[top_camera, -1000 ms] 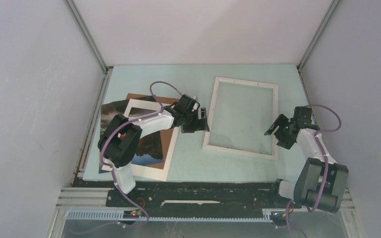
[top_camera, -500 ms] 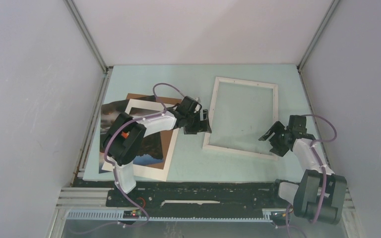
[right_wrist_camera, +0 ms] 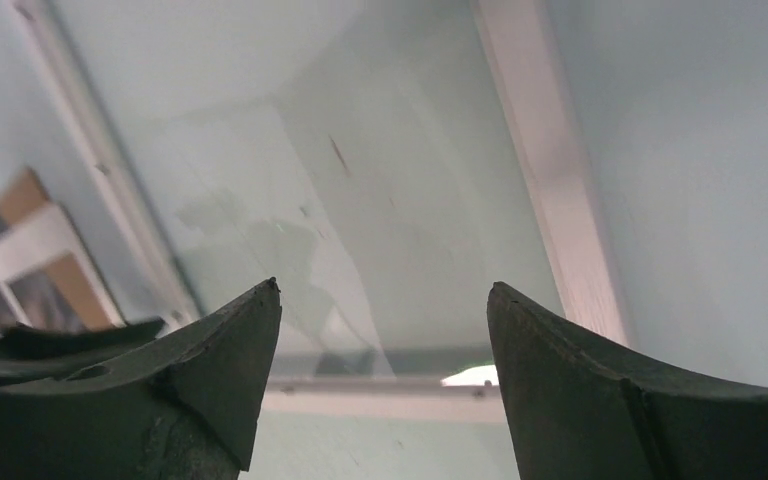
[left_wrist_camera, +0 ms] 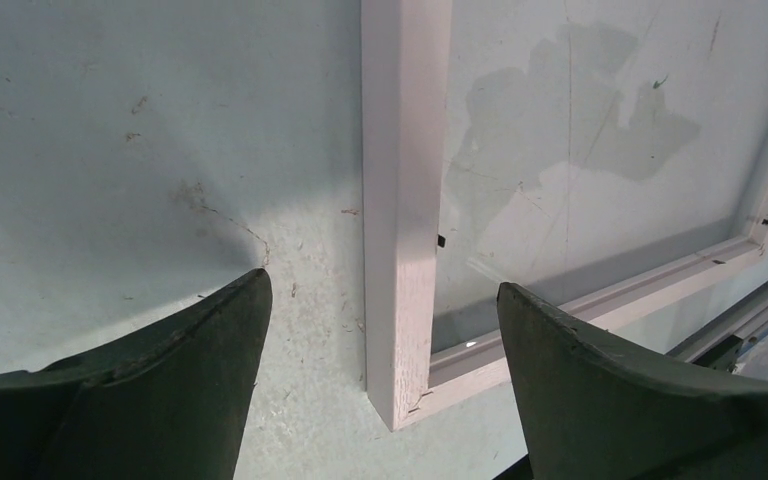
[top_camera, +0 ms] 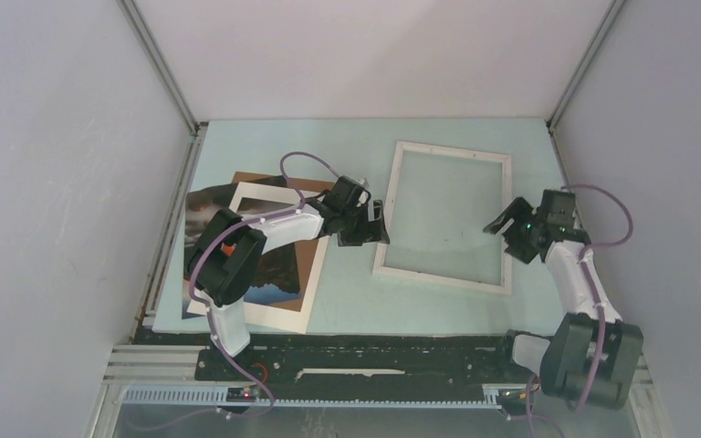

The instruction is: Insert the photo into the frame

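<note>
Near left on the table (top_camera: 347, 310), flat and part-hidden under the left arm: photo (top_camera: 274, 317), resting on a brown backing board (top_camera: 256, 178). Hard to pinch off so flat a stack; could drag the board along or crease the mat. Further in, left gripper (left_wrist_camera: 380, 290) spread wide and empty, straddling the left rail of the frame (top_camera: 443, 276); right gripper (right_wrist_camera: 385, 290) likewise wide and empty over the right rail. Could shove or skew the frame if lowered carelessly. Photo: under a separate wide white mat, dark picture, perhaps sky, too shadowed to confirm. Frame: thin, white, clear pane, unfilled.
</note>
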